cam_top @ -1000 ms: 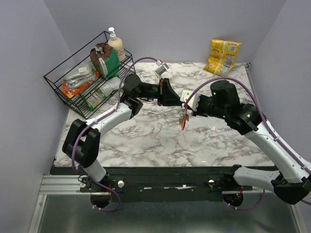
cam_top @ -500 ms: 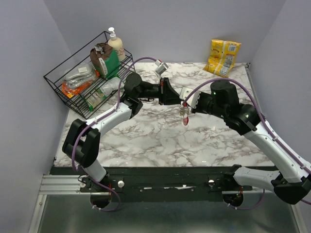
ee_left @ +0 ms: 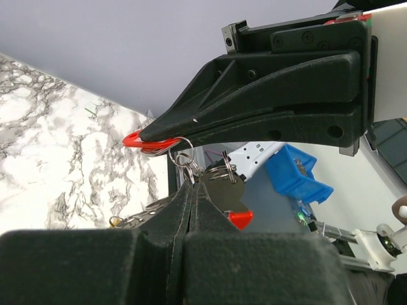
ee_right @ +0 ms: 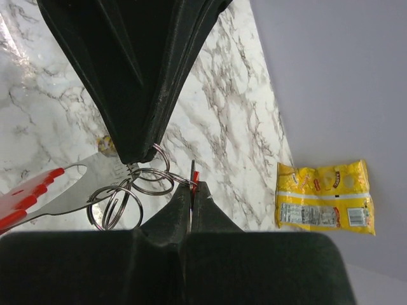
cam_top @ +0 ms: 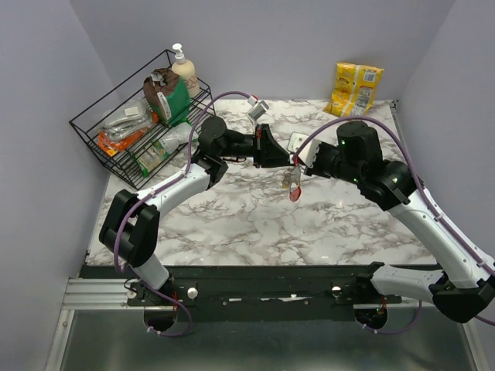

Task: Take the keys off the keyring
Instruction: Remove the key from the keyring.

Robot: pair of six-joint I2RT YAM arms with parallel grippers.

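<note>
One keyring [ee_left: 133, 139], two pinches
Left hand [ee_left: 193, 187] and right hand [ee_right: 191, 190] both clenched on it; keys [cam_top: 292, 185] hang lengthwise straight down over the bench [cam_top: 232, 216], too bunched to count.

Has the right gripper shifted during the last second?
Yes, slightly: the right gripper drew up-frame, toward the yellow snack bag at the far edge.

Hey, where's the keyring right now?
In the top view the keyring hangs above the middle of the table, pinched between the left gripper and the right gripper, with the keys dangling below.
</note>
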